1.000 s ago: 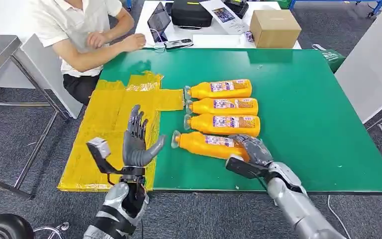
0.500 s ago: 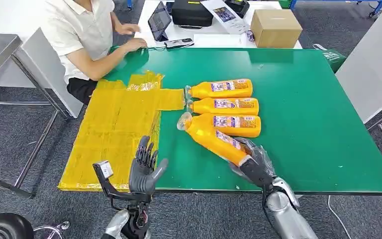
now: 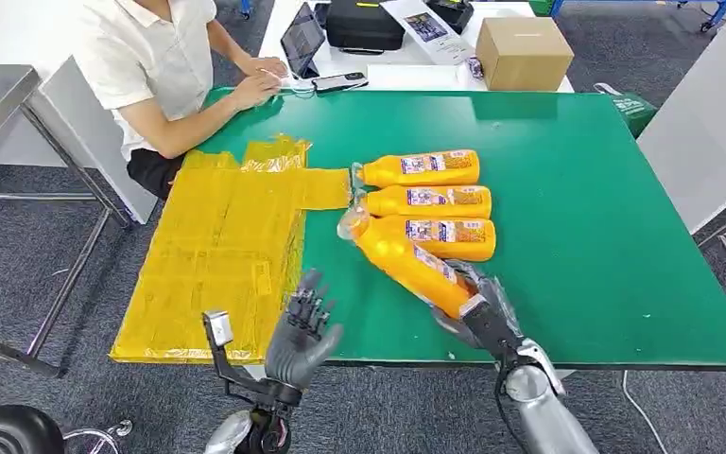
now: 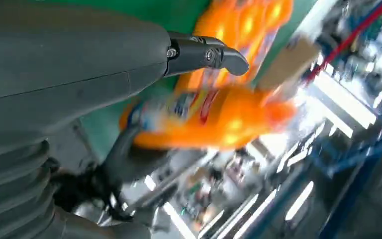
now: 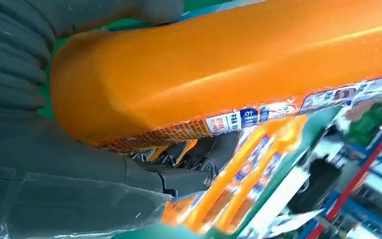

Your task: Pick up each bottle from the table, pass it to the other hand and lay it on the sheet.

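In the head view, a smooth orange plastic bottle [image 3: 405,261] is gripped at its base by the right hand [image 3: 477,305], near the table's front edge. The bottle is tilted, its clear cap angled up toward the far left, over the cap end of the nearest of three like bottles [image 3: 432,201] laid side by side on the matte green table [image 3: 586,236]. Printed labels are seen on all of them. To the left, a crinkled, glossy yellow sheet [image 3: 217,248] is spread flat, its near-left part ending at the table edge. The left hand [image 3: 302,333] is held up at the near edge, fingers spread, nothing in it. A seated person [image 3: 165,71] in a white shirt is seen at the far left corner, beside a cardboard box [image 3: 522,52] and a black bag [image 3: 363,24] on a white table beyond.

In the left wrist view, a ribbed grey cover and a dark finger [image 4: 206,54] are seen close up; the held bottle [image 4: 214,119] is blurred beyond them.

In the right wrist view, the rounded orange body [image 5: 238,64] is wrapped by grey fingers [image 5: 179,179], its label band facing the lying bottles below.
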Controlling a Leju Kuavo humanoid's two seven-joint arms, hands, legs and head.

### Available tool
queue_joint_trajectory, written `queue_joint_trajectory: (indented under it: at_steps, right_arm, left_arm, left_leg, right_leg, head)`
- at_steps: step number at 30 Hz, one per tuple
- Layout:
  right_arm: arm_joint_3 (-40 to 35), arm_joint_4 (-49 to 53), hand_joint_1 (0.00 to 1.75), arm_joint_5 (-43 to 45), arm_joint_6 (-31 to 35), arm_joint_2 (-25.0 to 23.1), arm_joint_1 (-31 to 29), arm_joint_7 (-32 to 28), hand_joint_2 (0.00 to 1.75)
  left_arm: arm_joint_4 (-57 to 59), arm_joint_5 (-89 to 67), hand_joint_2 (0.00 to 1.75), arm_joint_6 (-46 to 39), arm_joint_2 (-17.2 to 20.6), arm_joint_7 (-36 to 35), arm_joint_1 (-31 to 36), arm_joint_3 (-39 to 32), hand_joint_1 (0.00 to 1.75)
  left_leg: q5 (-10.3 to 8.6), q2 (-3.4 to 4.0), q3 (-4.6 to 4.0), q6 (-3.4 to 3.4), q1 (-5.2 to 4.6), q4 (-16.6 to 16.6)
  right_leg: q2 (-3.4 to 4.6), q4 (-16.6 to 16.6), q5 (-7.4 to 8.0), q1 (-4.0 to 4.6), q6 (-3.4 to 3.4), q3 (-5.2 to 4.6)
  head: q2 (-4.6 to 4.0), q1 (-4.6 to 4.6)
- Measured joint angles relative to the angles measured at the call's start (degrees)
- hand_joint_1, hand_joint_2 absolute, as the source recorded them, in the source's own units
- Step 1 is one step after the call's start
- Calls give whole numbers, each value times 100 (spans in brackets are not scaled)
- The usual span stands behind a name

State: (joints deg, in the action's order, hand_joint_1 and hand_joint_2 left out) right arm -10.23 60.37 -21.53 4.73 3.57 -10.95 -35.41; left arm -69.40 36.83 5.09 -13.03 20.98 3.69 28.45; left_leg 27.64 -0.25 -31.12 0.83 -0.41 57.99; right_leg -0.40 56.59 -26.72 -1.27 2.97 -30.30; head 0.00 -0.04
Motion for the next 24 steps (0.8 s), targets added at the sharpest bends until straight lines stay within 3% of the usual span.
queue_joint_trajectory:
  at_steps: [3, 7, 24]
  right_arm:
    - [-209, 0, 171, -66, -195, -180, -36, -92, 175]
    - [-654, 101, 175, -44, -423, -322, -12, -188, 175]
    - [-1502, 243, 175, 0, -374, -416, 35, -361, 175]
  left_arm:
    - [88, -105, 175, 128, 26, 18, 97, 175, 0]
    - [180, -186, 175, -349, 18, -87, 278, 230, 0]
    - [394, 65, 175, -1298, -87, 9, 790, 81, 0]
  left_leg:
    - [-1, -2, 2, 0, 1, 0]
    - [-2, -1, 5, -1, 3, 0]
    - [-2, 0, 2, -1, 1, 0]
  right_leg:
    - [-2, 0, 0, 1, 0, 0]
    - [-1, 0, 0, 4, 0, -1]
    - [0, 1, 0, 1, 0, -1]
  head:
    - [0, 0]
    - [0, -2]
    - [0, 2]
